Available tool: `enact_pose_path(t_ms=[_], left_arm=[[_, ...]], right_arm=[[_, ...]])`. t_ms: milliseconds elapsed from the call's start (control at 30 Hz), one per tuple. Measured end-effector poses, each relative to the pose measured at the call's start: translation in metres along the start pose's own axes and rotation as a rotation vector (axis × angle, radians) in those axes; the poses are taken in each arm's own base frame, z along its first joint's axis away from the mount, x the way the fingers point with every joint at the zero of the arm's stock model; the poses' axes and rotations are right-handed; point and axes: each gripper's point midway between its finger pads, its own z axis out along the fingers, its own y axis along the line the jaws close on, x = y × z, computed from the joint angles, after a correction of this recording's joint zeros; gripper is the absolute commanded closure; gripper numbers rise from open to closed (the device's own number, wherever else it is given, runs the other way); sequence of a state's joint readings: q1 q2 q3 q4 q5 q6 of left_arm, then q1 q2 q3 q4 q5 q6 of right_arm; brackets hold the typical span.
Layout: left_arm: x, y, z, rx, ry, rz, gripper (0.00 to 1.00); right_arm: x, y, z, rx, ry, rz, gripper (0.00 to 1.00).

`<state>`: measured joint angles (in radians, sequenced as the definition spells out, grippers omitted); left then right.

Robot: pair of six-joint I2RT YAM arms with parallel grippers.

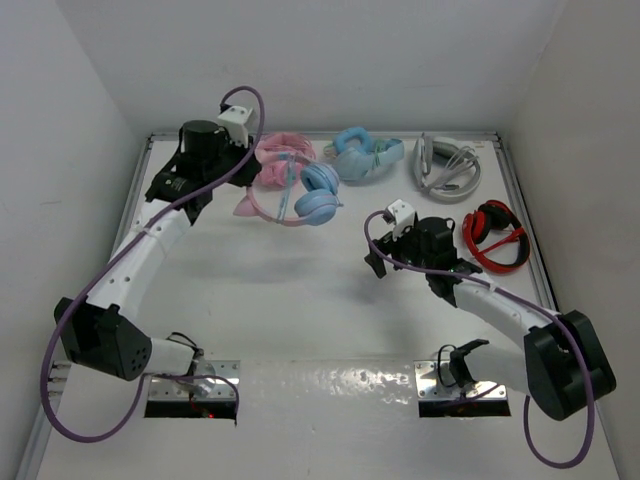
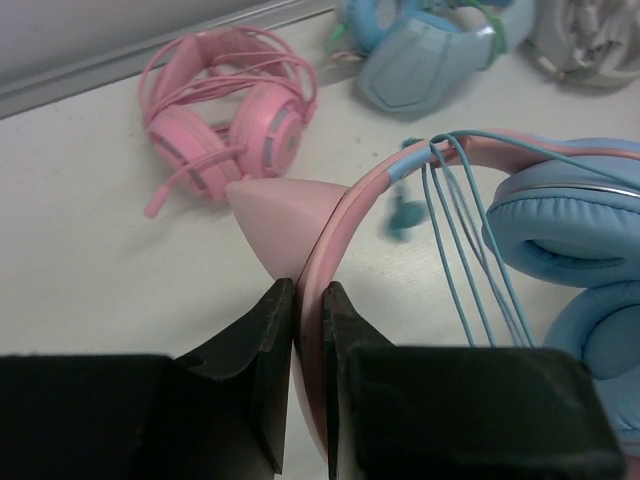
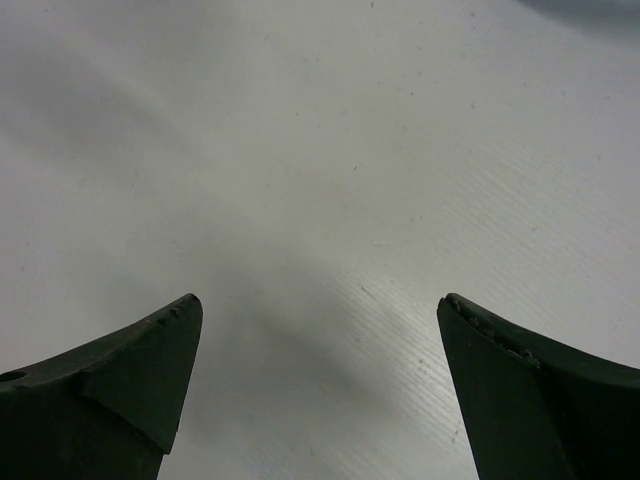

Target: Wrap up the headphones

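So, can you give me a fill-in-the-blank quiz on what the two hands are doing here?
1. The left hand pinches the headphones by their ____ headband.
2. The right hand is open and holds ____.
3. The cable looped over that headband is light ____.
Missing words: pink; nothing; blue.

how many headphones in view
5: pink-and-blue cat-eared headphones in the left gripper, all-pink pair behind them, light blue pair back centre, grey pair back right, red pair at right edge. None looks hidden.
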<state>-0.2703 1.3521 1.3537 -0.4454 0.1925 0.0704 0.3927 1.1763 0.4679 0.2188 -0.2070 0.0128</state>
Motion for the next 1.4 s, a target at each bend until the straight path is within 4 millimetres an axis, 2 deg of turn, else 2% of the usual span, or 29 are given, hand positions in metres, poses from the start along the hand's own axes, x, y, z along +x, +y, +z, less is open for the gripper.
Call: enact_pose_path(t_ms=[100, 200, 400, 533, 767, 900, 1267, 1400], left_arm=[[0.000, 0.027, -0.002, -0.105, -0.012, -0.051, 1.00], [-0.003, 0.065, -0.006, -0.226, -0.046, -0.108, 1.00], [-0.015, 0.135, -0.016, -0.456, -0.133, -0.169, 1.00], [-0.013, 0.166, -0.010, -0.563, -0.157, -0.180, 1.00], [0.014, 0.223, 0.004, -0.696, -0.139, -0.229, 1.00], [0.036, 0.252, 0.015, -0.770, -0.116, -0.265, 1.00], [0.106, 0.301, 0.070, -0.899, -0.006, -0.334, 1.00], [0.129, 0.308, 0.083, -0.907, 0.046, -0.337, 1.00]], right_arm=[[0.012, 0.001, -0.001, 0.005, 0.014, 0.018, 0.01], [0.026, 0.003, -0.002, 0.006, 0.041, 0.035, 0.01], [0.024, 0.002, -0.003, 0.014, 0.030, 0.044, 0.01], [0.026, 0.002, -0.004, 0.020, 0.030, 0.047, 0.01], [0.030, 0.002, -0.006, 0.020, 0.045, 0.050, 0.01], [0.032, 0.003, -0.006, 0.021, 0.054, 0.052, 0.01], [0.037, -0.001, -0.011, 0.046, 0.076, 0.048, 0.01], [0.034, -0.003, -0.013, 0.062, 0.070, 0.045, 0.01]])
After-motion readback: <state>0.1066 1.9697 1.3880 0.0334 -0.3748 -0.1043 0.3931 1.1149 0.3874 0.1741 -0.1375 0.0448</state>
